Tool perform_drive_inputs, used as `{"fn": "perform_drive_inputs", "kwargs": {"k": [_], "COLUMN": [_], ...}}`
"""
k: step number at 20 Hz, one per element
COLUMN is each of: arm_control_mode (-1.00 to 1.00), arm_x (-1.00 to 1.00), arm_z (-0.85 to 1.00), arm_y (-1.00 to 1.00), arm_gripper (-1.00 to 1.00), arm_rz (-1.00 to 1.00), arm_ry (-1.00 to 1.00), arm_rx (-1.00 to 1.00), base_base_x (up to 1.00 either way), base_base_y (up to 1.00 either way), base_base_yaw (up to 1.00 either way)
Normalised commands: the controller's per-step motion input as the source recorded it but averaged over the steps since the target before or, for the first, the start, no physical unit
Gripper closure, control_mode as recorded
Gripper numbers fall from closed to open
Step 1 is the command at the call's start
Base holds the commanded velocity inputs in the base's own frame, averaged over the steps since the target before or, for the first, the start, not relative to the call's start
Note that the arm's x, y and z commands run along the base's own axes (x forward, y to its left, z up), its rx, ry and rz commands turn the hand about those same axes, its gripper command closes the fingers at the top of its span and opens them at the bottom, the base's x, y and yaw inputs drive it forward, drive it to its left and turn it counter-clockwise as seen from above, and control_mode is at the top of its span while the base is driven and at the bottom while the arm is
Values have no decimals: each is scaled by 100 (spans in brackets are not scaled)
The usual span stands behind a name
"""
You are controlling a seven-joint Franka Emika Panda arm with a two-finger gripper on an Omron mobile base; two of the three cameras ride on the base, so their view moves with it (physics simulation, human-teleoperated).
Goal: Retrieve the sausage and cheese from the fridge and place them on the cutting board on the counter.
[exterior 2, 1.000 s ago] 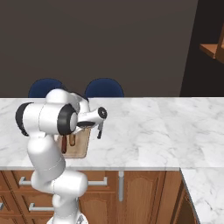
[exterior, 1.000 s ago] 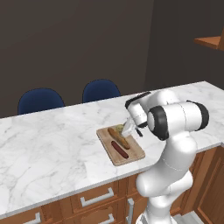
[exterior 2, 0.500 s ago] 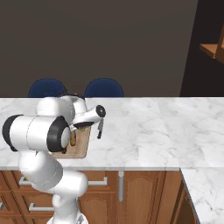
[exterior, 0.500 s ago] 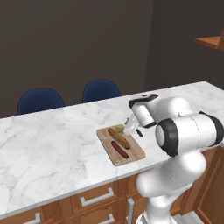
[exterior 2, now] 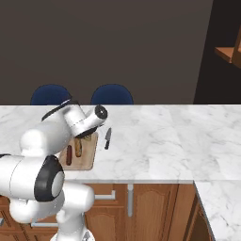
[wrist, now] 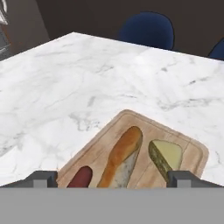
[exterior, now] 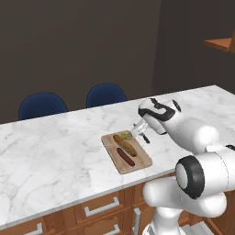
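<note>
Fingers spread wide and empty above the cutting board at lower centre, where sausage and cheese both lie, so placing looks done; next, probably lift clear.

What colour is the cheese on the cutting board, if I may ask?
Pale yellow with a greenish rind; the cheese shows best in the hand view.

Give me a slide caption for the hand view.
Sausage, bread and cheese on the board.
</note>
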Motion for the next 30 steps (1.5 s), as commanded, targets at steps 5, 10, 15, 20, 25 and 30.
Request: {"fn": "perform_drive_inputs", "kwargs": {"k": [5,10,15,20,25,30], "arm_control_mode": [-100,-100,-100,-100,-100,-100], "arm_x": [-59,-63,-62,-68,-82,-79], "arm_z": [30,25,30,34,27,22], "arm_y": [0,0,-4,-12,-22,-19], "arm_gripper": [-100,-100,-100,-100,-100,-100], "arm_rz": [-29,-27,-20,-9,0,0], "arm_ry": [3,2,1,2,0,0], "arm_rx": [0,0,-3,-1,-4,-2], "base_base_x": [0,0,0,0,0,0], "base_base_y": [0,0,0,0,0,0], "base_base_yaw": [0,0,0,0,0,0]}}
